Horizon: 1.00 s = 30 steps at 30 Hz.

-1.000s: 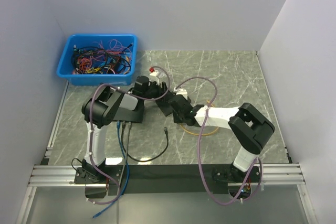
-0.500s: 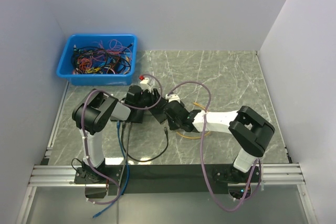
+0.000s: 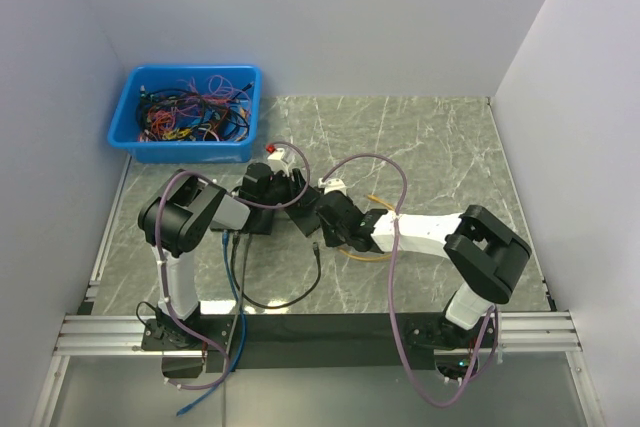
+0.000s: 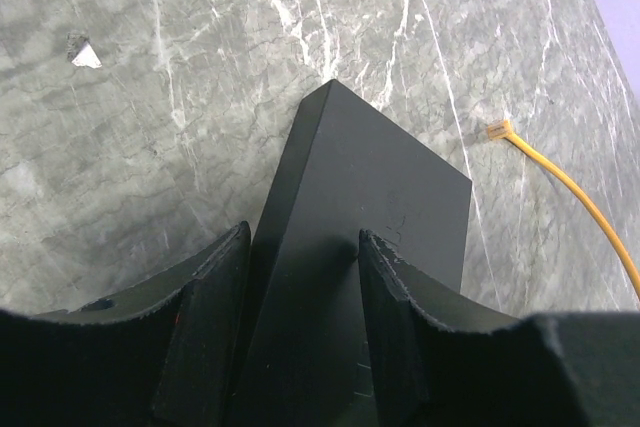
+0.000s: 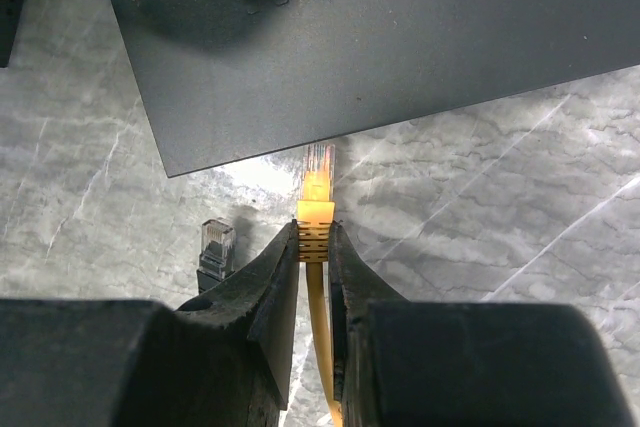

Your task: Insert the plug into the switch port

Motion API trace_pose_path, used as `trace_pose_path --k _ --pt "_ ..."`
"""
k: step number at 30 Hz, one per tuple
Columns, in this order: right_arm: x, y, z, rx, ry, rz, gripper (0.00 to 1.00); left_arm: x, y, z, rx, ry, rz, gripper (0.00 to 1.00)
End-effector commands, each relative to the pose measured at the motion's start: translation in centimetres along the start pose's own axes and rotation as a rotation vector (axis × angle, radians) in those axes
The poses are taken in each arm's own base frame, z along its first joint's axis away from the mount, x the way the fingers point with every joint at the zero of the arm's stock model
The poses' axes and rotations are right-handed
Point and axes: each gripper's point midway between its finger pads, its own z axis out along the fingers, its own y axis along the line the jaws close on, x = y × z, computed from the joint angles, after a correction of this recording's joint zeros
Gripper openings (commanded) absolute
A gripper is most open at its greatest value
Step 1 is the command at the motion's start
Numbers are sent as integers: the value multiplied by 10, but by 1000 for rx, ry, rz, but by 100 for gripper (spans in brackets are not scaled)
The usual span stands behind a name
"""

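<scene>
The switch (image 4: 350, 207) is a flat black box, and my left gripper (image 4: 300, 247) is half open around it, one finger on each side. The right wrist view shows its lettered top face (image 5: 380, 47) raised a little off the marble. My right gripper (image 5: 314, 232) is shut on the ribbed boot of the orange plug (image 5: 316, 187). The plug's clear tip points at the switch's near edge and just meets it. No port shows in any view. From above, both grippers meet at mid-table, left (image 3: 292, 195) and right (image 3: 325, 230), with the switch (image 3: 303, 215) between them.
A loose black cable ends in a clear plug (image 5: 216, 245) just left of my right fingers. The orange cable (image 3: 375, 257) loops behind the right arm, and its far plug (image 4: 497, 129) lies on the marble. A second black box (image 3: 250, 219) has cables attached. A blue bin (image 3: 185, 112) holds tangled cables.
The left arm's elbow swung left and both grippers shifted toward the near left with the switch and the plug. The left jaws closed a little. The right grip is unchanged.
</scene>
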Motion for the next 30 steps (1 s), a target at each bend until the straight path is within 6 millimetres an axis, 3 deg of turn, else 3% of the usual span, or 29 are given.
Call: trace_pose_path --k 1,14,30 --pt "-28 15 -7 -65 -92 21 0 40 3 -2 -17 131 -58 53" --pt "-29 27 -12 -109 -97 10 0 42 8 0 -43 131 -67 52" --pt "-25 19 -17 -73 -94 7 0 42 14 1 -69 128 -66 51"
